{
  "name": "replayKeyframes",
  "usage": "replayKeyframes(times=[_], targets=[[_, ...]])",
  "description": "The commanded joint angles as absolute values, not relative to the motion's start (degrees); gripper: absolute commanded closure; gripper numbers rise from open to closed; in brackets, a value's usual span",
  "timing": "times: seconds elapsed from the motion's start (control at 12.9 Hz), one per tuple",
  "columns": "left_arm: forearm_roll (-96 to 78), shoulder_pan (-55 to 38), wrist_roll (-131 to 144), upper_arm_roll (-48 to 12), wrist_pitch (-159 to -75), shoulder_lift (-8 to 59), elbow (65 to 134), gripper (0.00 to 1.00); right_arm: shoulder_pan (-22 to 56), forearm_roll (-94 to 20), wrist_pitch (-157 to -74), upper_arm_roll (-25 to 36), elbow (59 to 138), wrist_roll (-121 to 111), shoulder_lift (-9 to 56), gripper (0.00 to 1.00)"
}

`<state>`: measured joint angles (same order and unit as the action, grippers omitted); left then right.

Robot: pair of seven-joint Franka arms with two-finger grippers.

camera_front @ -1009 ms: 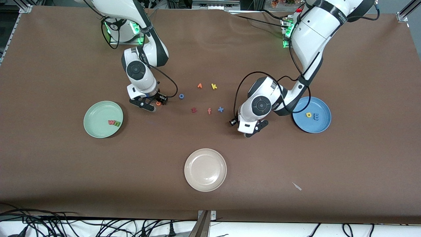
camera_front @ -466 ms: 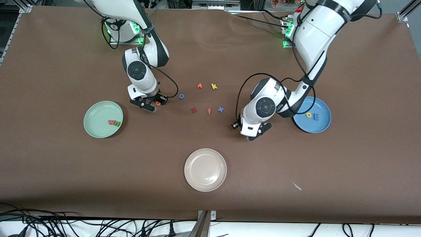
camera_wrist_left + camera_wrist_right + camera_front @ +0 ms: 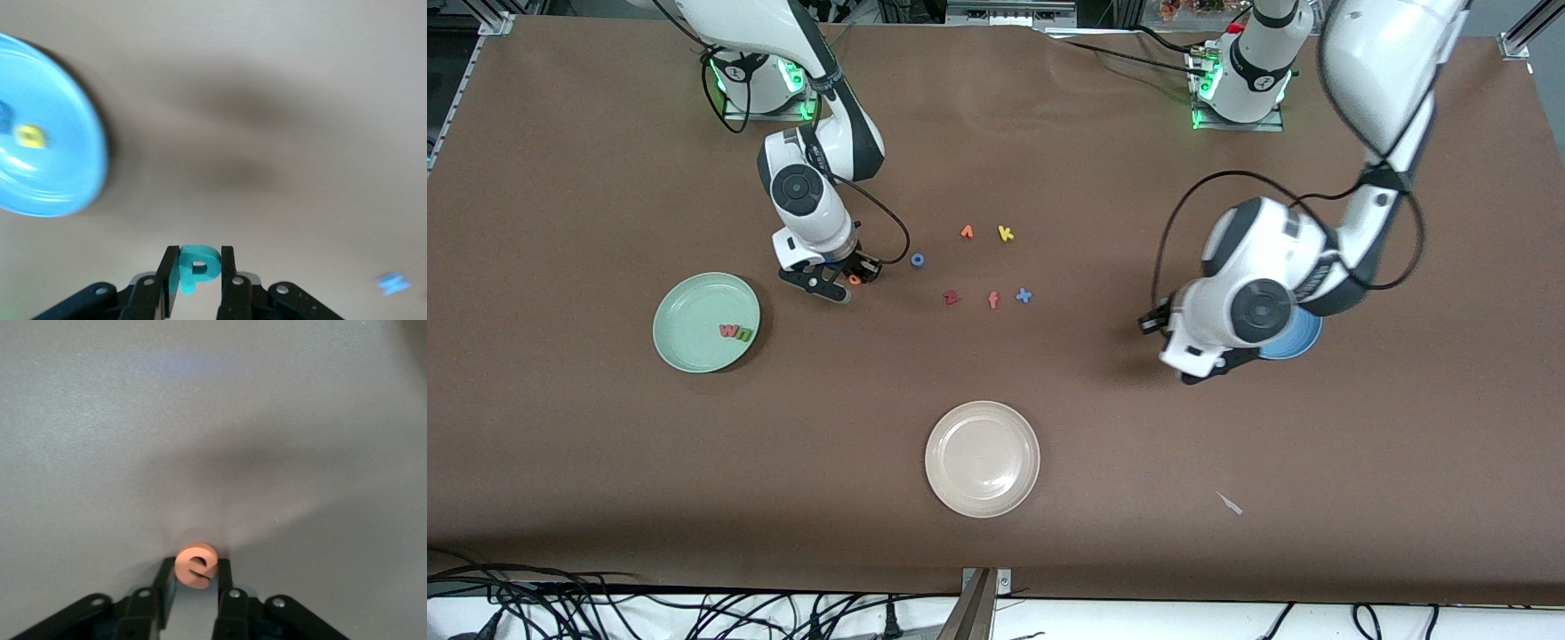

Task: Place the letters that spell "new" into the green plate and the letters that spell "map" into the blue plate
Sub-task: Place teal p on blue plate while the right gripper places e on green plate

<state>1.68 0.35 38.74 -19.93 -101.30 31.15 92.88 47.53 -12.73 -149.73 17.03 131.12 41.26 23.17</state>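
Note:
My left gripper [image 3: 1197, 373] hangs above the table beside the blue plate [image 3: 1304, 341], which its wrist mostly covers. It is shut on the teal p [image 3: 199, 269], pinched between the fingers of my left gripper [image 3: 199, 268]. The blue plate [image 3: 67, 153] holds the yellow a [image 3: 30, 135] and the blue m [image 3: 3, 115]. My right gripper [image 3: 847, 283] is low at the table, shut on the orange e [image 3: 197, 565], which shows too in the front view as the orange e [image 3: 855, 278]. The green plate [image 3: 685, 302] holds the pinkish-red w [image 3: 729, 331] and green n [image 3: 744, 334].
Loose letters lie mid-table: a blue o [image 3: 917, 260], an orange pointed letter [image 3: 967, 232], a yellow k [image 3: 1006, 234], a dark red z [image 3: 951, 298], an orange f [image 3: 993, 300], a blue x [image 3: 1024, 295]. A cream-white plate [image 3: 983, 418] sits nearer the camera.
My left arm has risen and swung toward the blue plate with the p, now covering most of the plate. My right gripper has closed on the e without moving away.

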Motion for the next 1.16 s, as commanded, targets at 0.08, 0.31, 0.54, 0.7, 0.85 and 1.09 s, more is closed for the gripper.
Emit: replayKeyframes(times=[0.08,0.31,0.54,0.7,0.85,1.09], targets=[[3.8,8.2,23.7,-20.1,-100.0,30.5,98.6,0.95,47.3,-13.0,-147.4,16.9,128.5,41.0,23.8,0.79],[6.2,13.5,15.8,-20.1,-106.1,30.8,104.7,0.94,47.0,-13.0,-140.6,17.8,124.6,38.4,23.7,0.81],[6.2,15.3,14.5,-20.1,-114.9,31.4,109.8,0.89,47.1,-13.0,-133.4,23.3,122.2,29.7,22.9,0.81],[6.2,15.3,14.5,-20.1,-115.3,32.5,109.8,0.84,47.1,-12.8,-129.5,27.3,121.6,22.2,22.3,0.81],[6.2,15.5,14.5,-20.2,-115.1,32.1,109.4,0.33,47.1,-12.8,-128.1,31.7,121.6,14.9,22.2,0.81],[6.1,15.4,14.6,-20.5,-113.2,28.2,106.9,0.00,47.0,-12.2,-127.4,35.8,121.6,9.1,22.8,0.81]])
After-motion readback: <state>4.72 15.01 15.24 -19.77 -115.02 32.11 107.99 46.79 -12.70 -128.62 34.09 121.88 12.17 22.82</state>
